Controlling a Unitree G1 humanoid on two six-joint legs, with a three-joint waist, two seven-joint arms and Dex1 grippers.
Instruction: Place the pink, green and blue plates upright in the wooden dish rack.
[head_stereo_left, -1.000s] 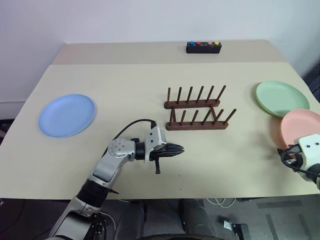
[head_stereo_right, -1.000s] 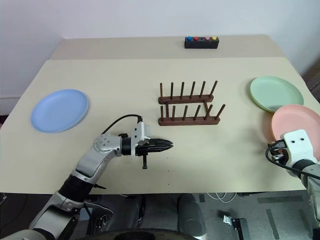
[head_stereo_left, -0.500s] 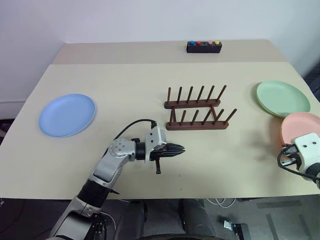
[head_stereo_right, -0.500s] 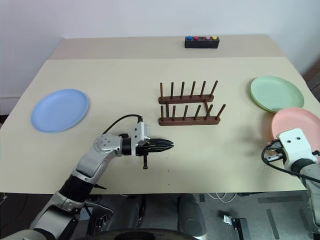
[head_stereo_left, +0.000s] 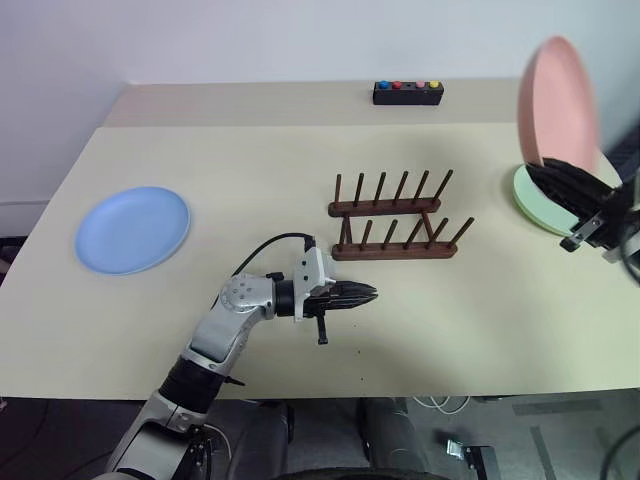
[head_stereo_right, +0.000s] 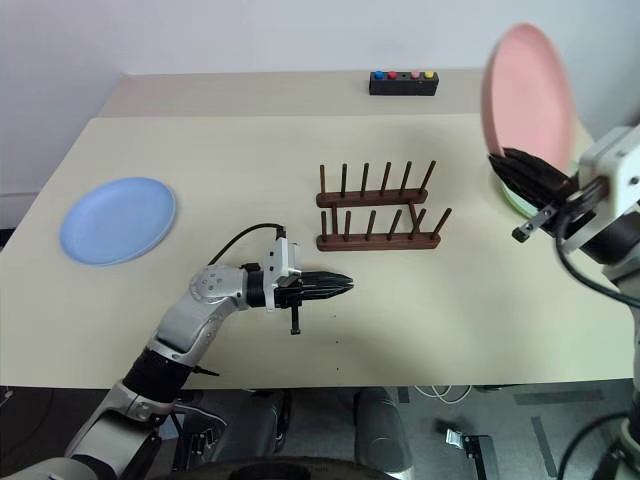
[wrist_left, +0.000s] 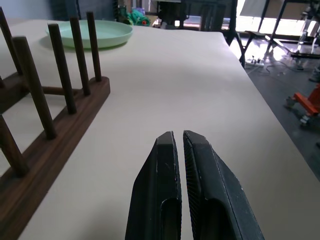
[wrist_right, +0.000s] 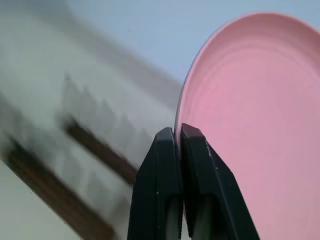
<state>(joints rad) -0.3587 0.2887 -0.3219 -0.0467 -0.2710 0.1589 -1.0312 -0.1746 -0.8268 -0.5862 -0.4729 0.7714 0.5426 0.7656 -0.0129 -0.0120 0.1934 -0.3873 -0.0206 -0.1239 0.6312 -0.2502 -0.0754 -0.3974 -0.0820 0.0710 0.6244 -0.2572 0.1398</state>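
The right end effector (head_stereo_right: 510, 162) pinches the rim of the pink plate (head_stereo_right: 527, 88) between its closed fingers and holds it on edge, raised above the right side of the worktop (head_stereo_left: 200, 160). In the right wrist view the plate's edge sits clamped at the fingertips (wrist_right: 167, 142), its face rising beyond them. The plate hangs over the green plate (wrist_left: 90, 33), which lies flat on the worktop to the right of the wooden dish rack (head_stereo_left: 395, 220) and is partly hidden behind the raised arm in the head views.

The rack stands near the middle of the worktop, two rails with rows of upright pegs, every slot empty. The blue plate (head_stereo_left: 133, 230) lies flat well apart from it, near the left edge.

The left end effector (head_stereo_left: 368, 294) is closed on nothing, its fingers pressed together and pointing level toward the right, just in front of the rack's near rail. From the left wrist view the near rail and its pegs run alongside the fingers (wrist_left: 165, 170), close but not touching. A short black stub juts down from this wrist toward the worktop.

A small black box with coloured buttons (head_stereo_left: 407, 93) sits at the far edge, well behind the rack. The stretch of worktop between the raised pink plate and the rack's right end is bare.
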